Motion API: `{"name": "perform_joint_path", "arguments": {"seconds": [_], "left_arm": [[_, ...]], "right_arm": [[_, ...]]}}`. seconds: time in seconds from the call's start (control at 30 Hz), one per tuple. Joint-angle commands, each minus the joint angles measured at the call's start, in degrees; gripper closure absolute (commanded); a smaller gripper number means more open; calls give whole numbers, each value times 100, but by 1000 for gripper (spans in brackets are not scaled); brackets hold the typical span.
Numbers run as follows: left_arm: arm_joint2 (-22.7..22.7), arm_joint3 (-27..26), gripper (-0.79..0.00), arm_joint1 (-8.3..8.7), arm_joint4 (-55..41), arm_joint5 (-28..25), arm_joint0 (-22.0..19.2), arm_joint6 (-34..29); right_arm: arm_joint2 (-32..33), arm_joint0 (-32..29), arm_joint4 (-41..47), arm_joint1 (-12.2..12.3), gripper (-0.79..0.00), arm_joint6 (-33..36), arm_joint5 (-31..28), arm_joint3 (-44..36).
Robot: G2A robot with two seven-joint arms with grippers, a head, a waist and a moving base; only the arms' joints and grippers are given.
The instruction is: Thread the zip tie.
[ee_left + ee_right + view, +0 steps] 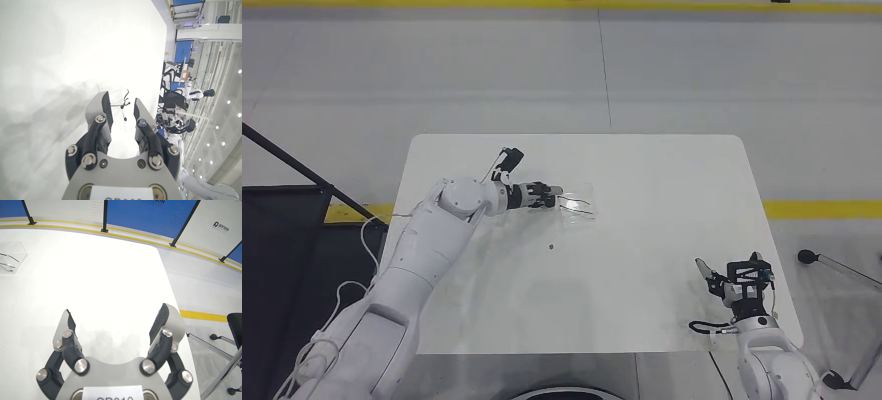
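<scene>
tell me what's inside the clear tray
A few thin zip ties lie loose inside the clear tray. The left gripper covers part of one end, so their count is unclear.

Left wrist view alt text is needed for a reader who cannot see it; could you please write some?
The left arm's open tool hangs over a white table, with a few thin dark zip ties lying just ahead, seen through the gap between its fingertips. Beyond the table's edge stand other white robots.
</scene>
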Motion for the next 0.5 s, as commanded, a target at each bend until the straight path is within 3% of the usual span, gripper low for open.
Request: {"name": "perform_joint_path", "arguments": {"seconds": [0.0,0.47], "left_arm": [[25,66,-326,-21,-10,-18,-33,-1],[150,443,-252,-148,-75,-106,-213,-64]], "right_arm": [[0,0,0,0,-785,0,0,0],[0,0,0,0,-785,0,0,0]]}}
